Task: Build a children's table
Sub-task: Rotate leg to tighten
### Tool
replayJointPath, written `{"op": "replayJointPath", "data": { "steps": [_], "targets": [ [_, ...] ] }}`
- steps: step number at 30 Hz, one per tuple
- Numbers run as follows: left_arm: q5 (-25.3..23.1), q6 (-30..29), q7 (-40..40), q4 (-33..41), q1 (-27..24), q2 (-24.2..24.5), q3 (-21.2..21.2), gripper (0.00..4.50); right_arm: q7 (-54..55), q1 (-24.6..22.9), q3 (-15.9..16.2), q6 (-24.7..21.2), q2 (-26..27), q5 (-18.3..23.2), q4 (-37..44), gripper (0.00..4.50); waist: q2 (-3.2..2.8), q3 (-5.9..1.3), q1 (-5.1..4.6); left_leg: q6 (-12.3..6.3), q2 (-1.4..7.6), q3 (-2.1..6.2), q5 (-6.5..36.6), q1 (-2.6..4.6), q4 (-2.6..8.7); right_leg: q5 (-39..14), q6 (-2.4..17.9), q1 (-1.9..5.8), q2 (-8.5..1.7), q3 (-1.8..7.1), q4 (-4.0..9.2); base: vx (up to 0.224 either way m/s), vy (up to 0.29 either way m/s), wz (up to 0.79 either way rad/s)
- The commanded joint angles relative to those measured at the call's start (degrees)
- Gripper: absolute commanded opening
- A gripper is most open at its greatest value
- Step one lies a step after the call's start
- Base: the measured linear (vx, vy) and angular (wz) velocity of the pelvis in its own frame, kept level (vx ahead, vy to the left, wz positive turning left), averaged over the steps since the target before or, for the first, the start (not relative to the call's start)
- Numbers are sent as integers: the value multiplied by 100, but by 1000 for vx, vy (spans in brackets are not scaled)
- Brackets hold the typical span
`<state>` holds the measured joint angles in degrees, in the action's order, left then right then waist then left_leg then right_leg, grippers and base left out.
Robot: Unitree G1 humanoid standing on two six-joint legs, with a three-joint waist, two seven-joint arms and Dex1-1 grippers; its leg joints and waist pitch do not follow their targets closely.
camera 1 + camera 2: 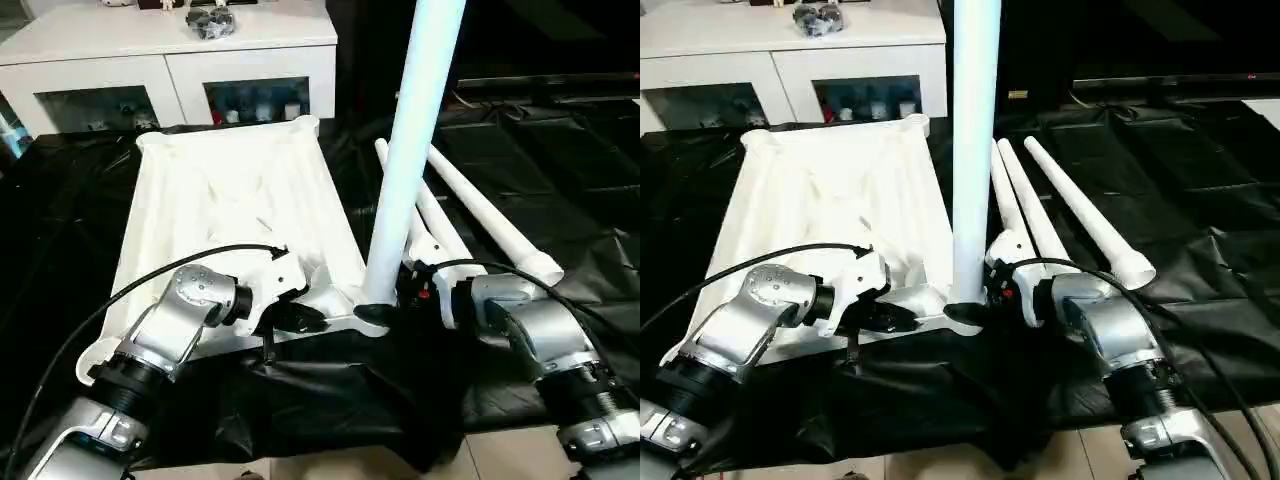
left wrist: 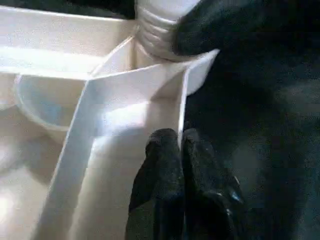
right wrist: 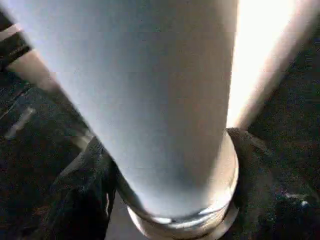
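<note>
- Clearly the step in hand is seating the first leg: the upright table leg [image 1: 410, 150] stands in the tabletop's near corner socket [image 1: 372, 312], at about 6 o'clock of the scene, and in the right wrist view its threaded base is already down in the socket ring.
- The left gripper [image 1: 300, 318], at about 7 o'clock, has its jaws clenched on the tabletop's thin near rim wall [image 2: 182, 107], bracing it.
- The right gripper [image 1: 418, 285], at 5 o'clock, sits against the leg's base; its jaws are clasping the leg.
- The upturned white tabletop [image 1: 230, 200], ribbed side up, lies on the black-covered surface [image 1: 560, 160] from centre toward 11 o'clock.
- Three spare legs [image 1: 490, 215] lie together at 2 o'clock.
- Next, by my judgement: twist the leg home, then fetch a spare for another socket.
- A white cabinet [image 1: 170, 60] stands at 11 o'clock.
</note>
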<state>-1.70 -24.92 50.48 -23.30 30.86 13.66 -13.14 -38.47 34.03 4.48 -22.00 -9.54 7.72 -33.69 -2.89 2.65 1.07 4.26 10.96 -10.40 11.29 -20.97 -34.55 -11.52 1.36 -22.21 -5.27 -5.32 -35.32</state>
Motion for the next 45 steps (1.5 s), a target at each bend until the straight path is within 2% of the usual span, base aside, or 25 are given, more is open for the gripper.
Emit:
{"op": "replayJointPath", "data": {
  "steps": [1,3,5,6,7,8,10,13,16,18,21,23,24,26,29,32,36,41,43,45],
  "targets": [
    [186,-179,-626,111,248,-439,77,0,750,46,155,-19,383,-84,-614,288,54,-328,-7,8,190,123,1257,47,436,-1708,1204,275,-364,264,515,0,0,0],
    [161,-197,-871,33,303,-568,138,0,871,116,154,33,553,-68,-746,287,30,-342,-19,-199,195,110,1066,12,424,-1283,1182,282,-343,284,506,0,0,0],
    [175,-209,-959,15,324,-664,150,0,912,153,207,73,676,-86,-802,287,36,-369,-45,-340,186,118,836,-31,413,-928,1218,316,-332,265,461,0,0,0],
    [173,-229,-980,40,317,-700,141,0,889,167,226,73,727,-79,-807,287,35,-376,-43,-386,186,112,766,-28,401,-813,1244,316,-336,269,453,0,0,0],
    [173,-229,-980,40,317,-700,141,0,889,167,226,73,727,-79,-807,287,88,-384,-33,-484,189,105,609,-33,387,-625,1310,325,-340,276,419,0,0,0],
    [155,-255,-1000,95,288,-746,122,0,909,202,217,134,793,-128,-873,286,76,-375,-31,-555,190,94,561,-34,385,-582,1353,314,-342,275,425,0,0,0],
    [105,-308,-1067,126,268,-794,120,0,906,294,175,302,874,-222,-1110,284,74,-365,-44,-557,197,90,691,-22,393,-714,1369,302,-342,270,439,0,0,0],
    [95,-333,-1055,177,232,-801,73,0,915,390,156,516,930,-296,-1363,283,55,-335,-76,-477,200,95,1003,-6,412,-1203,1317,285,-353,266,497,0,0,0],
    [116,-205,-825,273,152,-693,-54,0,835,383,275,686,880,-366,-1358,283,47,-339,-94,-432,204,106,1059,-9,422,-1249,1256,285,-344,272,497,0,0,0],
    [142,-113,-626,347,96,-623,-124,0,718,369,295,730,844,-361,-1289,352,53,-352,-111,-482,206,106,934,-21,416,-976,1312,297,-338,273,465,0,0,0],
    [142,-25,-415,427,27,-510,-216,0,426,395,301,842,764,-381,-1225,364,41,-375,-110,-576,208,102,752,-19,394,-649,1420,301,-342,274,430,0,0,0],
    [149,41,-301,461,-5,-450,-260,0,273,386,341,878,698,-395,-1151,380,36,-401,-98,-675,207,98,518,-28,373,-206,1525,320,-343,283,372,0,0,0],
    [177,50,-176,506,-38,-390,-294,0,96,359,390,881,618,-404,-1034,393,46,-410,-86,-813,202,94,375,-41,353,114,1594,327,-333,276,339,0,0,0],
    [208,125,36,571,-90,-277,-361,0,-236,273,513,889,445,-432,-775,403,43,-426,-66,-952,206,93,216,-46,330,370,1636,324,-336,275,308,0,0,0],
    [238,175,326,659,-161,-94,-433,0,-794,82,679,778,97,-398,-292,412,41,-408,-19,-1061,210,83,207,-38,319,366,1633,312,-327,273,320,0,0,0],
    [237,267,522,683,-197,44,-462,0,-1271,-105,805,674,-244,-367,141,412,35,-381,45,-895,236,77,523,-6,350,-138,1563,292,-319,276,362,0,0,0],
    [279,375,813,742,-260,202,-501,0,-1796,-338,920,554,-646,-299,640,412,31,-374,141,-694,240,70,697,19,367,-360,1491,278,-319,296,383,0,0,0],
    [428,500,1310,956,-393,424,-599,0,-2295,-620,1055,335,-1075,-163,1311,412,36,-382,221,-676,241,79,616,10,367,-275,1422,291,-316,302,366,0,0,0],
    [454,525,1450,1004,-426,498,-639,0,-2414,-695,1088,301,-1178,-132,1469,412,1,-382,240,-670,238,78,621,12,366,-285,1413,277,-315,298,365,0,0,0],
    [477,525,1572,1040,-449,575,-684,0,-2500,-754,1100,258,-1250,-104,1592,412,18,-382,248,-659,244,80,656,13,374,-298,1404,279,-318,299,368,0,0,0]
  ]
}}
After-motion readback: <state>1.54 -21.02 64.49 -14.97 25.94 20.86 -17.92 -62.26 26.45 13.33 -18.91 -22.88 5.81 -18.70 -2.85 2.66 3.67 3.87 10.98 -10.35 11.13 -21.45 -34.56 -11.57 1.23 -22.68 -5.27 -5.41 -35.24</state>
